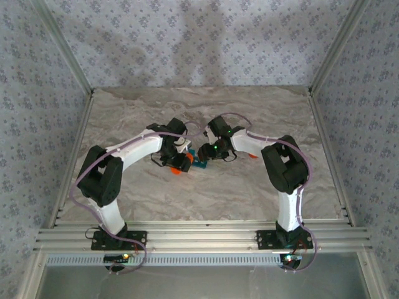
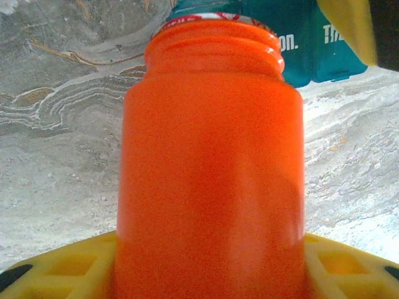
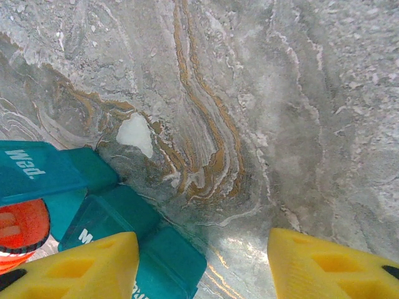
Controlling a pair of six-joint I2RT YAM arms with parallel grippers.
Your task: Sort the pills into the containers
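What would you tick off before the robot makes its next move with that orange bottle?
1. Left gripper holds the orange bottle: ok.
2. Bottle cap off: ok, threads bare.
3. Bottle mouth faces the containers: ok.
4. A compartment open: ok, the Wed. lid is lifted.
5. Right gripper steadies the containers: not ok, open, gripping nothing.
6. Pills inside the bottle: cannot tell.

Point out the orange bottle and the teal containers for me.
orange bottle (image 2: pixel 212 174), left wrist view, middle of its body.
teal containers (image 3: pixel 115 215), right wrist view, top of a compartment near the strip's middle.
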